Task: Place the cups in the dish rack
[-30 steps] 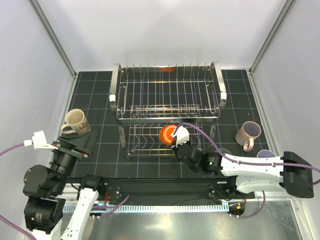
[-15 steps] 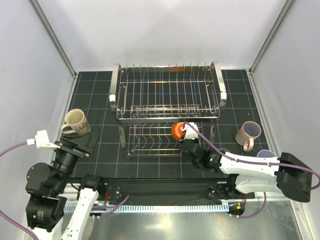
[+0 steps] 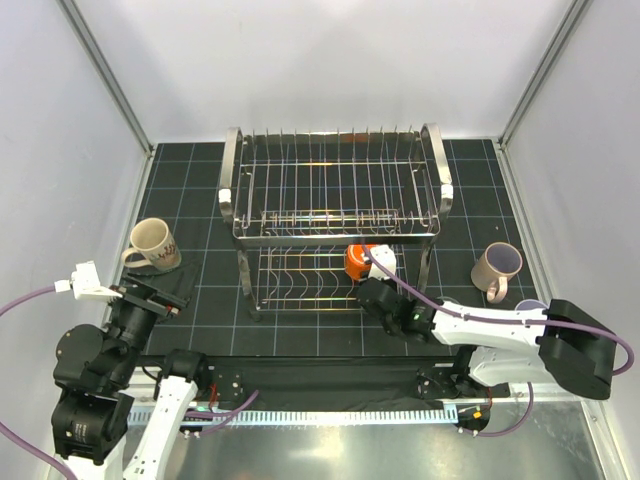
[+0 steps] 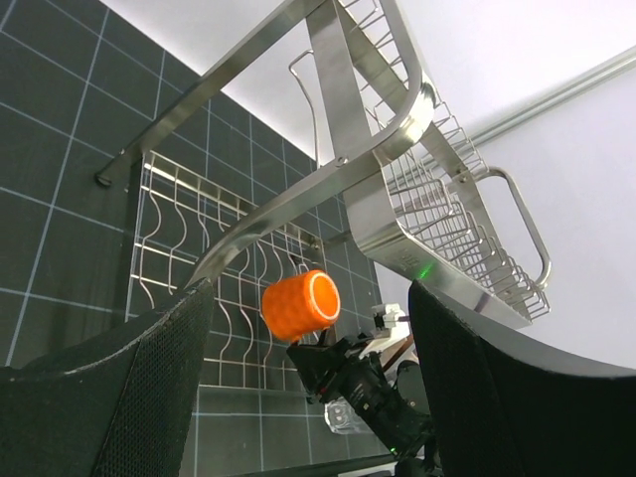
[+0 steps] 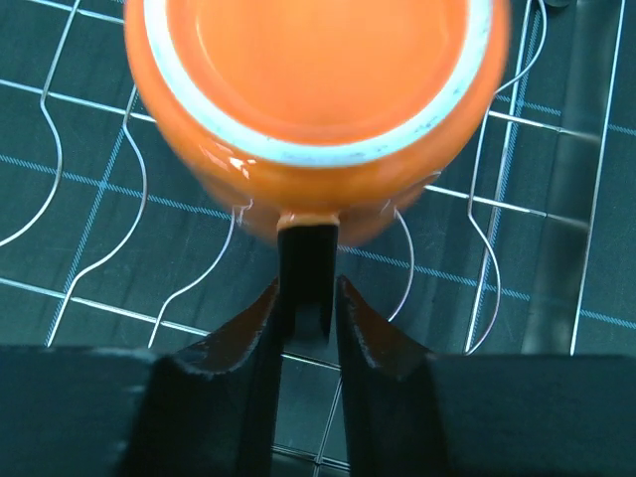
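Note:
The chrome wire dish rack [image 3: 238, 190] stands mid-table. A small orange cup [image 3: 358, 262] lies on its side on the lower tier [image 5: 91, 177], base toward the right wrist camera [image 5: 318, 89]. My right gripper [image 3: 367, 284] reaches in from the front. Its jaws stand slightly apart on either side of the cup's dark handle [image 5: 306, 266], and the cup looks blurred while the wires stay sharp. My left gripper [image 3: 160, 292] hovers wide open and empty at the near left, looking toward the rack [image 4: 397, 234] and the orange cup [image 4: 298, 305]. A cream mug [image 3: 152, 243] sits on the left.
A beige-pink mug [image 3: 496, 267] stands right of the rack, and a lavender tumbler [image 3: 530, 304] peeks out behind the right arm. A clear glass tumbler [image 4: 346, 415] stands on the mat beneath that arm. White walls enclose the dark gridded mat [image 3: 200, 170].
The right gripper carried the orange cup rightward and deeper into the lower tier, then its jaws eased apart off the handle. The left arm barely moved.

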{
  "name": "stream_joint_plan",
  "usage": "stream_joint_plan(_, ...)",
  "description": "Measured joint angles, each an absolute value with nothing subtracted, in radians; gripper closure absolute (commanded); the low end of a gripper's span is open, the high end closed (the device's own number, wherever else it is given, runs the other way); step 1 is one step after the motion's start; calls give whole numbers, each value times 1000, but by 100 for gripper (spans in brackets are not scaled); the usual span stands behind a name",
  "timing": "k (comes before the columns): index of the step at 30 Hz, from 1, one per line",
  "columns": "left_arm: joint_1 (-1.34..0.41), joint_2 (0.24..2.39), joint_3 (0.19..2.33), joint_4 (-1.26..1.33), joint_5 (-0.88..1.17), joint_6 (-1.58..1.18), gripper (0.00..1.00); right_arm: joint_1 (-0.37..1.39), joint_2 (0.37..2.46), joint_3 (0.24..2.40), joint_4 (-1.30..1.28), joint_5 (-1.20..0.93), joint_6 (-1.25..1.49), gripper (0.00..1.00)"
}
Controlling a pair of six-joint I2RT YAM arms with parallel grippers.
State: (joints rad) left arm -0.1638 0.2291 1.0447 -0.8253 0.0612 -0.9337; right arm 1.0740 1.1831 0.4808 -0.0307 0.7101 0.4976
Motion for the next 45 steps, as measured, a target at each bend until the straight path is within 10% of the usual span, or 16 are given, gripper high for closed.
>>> stream_joint_plan(45,-165,130,943,-944,-89,-927,28,969,1074,402,233,632,384,47)
